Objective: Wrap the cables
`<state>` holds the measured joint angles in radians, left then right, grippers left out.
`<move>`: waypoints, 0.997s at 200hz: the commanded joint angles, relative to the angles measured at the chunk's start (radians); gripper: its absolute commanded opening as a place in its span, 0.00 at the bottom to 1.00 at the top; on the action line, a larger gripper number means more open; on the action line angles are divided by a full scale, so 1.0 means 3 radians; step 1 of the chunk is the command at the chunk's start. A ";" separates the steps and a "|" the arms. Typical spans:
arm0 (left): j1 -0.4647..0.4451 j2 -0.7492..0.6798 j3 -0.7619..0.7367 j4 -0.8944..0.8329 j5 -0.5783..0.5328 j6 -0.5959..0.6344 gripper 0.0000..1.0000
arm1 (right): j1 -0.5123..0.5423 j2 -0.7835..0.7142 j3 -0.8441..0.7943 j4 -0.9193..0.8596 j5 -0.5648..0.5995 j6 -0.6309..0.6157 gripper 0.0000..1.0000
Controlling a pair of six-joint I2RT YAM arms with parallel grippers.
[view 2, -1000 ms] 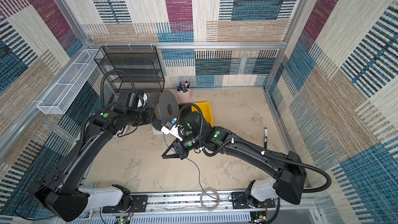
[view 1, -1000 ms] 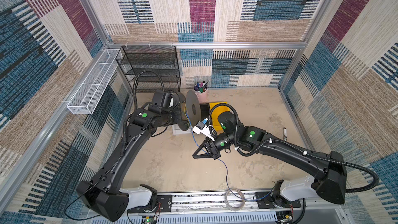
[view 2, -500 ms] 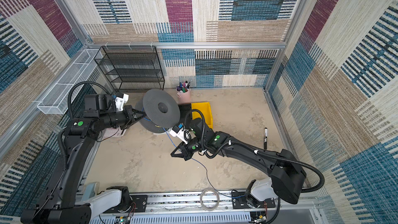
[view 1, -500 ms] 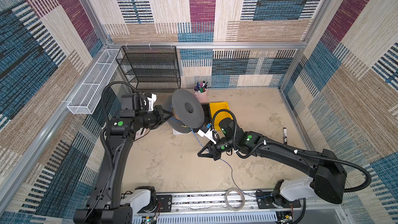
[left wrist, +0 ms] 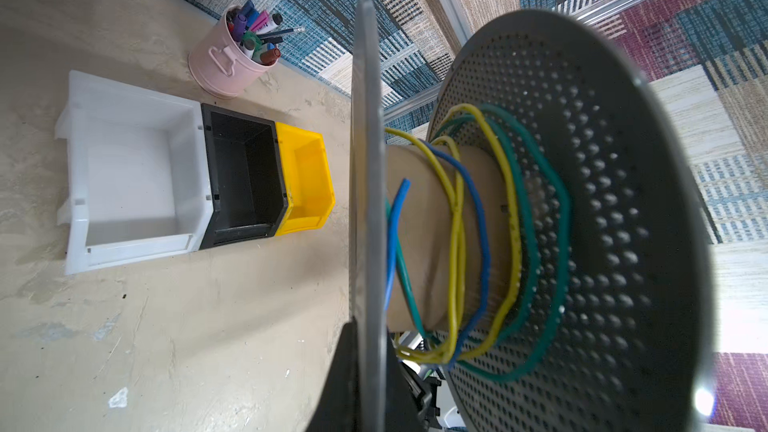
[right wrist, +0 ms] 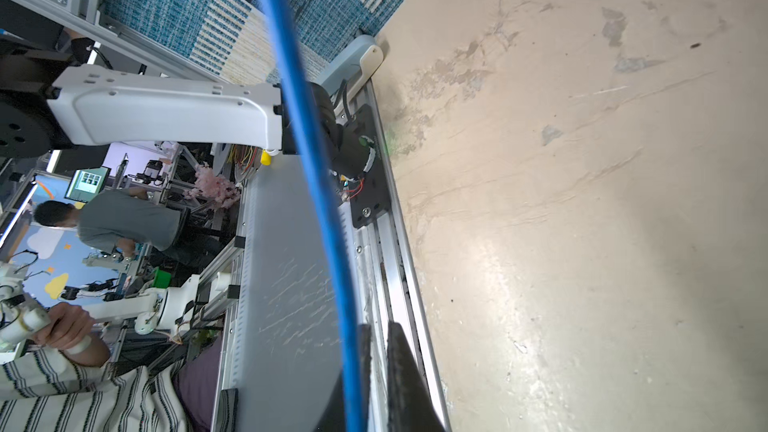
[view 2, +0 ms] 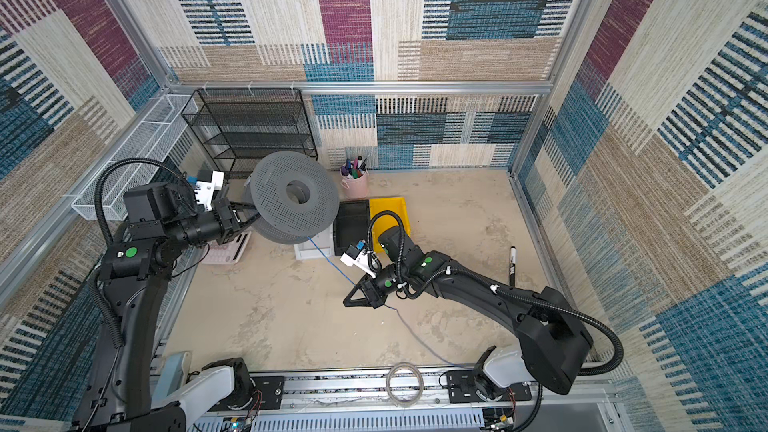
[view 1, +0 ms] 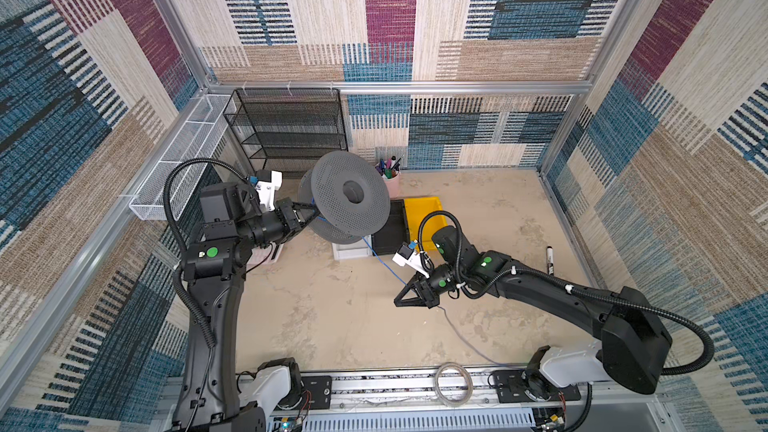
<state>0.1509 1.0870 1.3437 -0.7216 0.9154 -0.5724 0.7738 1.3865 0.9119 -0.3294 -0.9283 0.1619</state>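
Over the beige table, the blue cable runs straight from the grey spool, clamped by the closed left end effector, out to the nearer right end effector, whose grip I cannot tell.

A black marker lies well apart from the yellow bin.
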 commanded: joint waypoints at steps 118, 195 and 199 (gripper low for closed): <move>0.0118 -0.0341 -0.0012 0.0194 0.0354 0.0680 0.00 | -0.1178 0.0207 0.0751 -0.0705 0.0317 -0.0155 0.00; -0.0372 -0.1072 -0.0512 -0.0425 -0.0219 0.1666 0.00 | -0.1337 0.1246 0.2624 -0.1542 0.0020 -0.0420 0.00; -0.0400 -0.1084 -0.0524 -0.0431 -0.0280 0.1700 0.00 | -0.1337 0.1287 0.2734 -0.1615 0.0004 -0.0437 0.00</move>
<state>0.0616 0.7891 1.2053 -0.8345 0.8925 -0.1844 0.3775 1.7195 1.5887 -0.6964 -0.8722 0.0673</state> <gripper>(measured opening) 0.075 0.048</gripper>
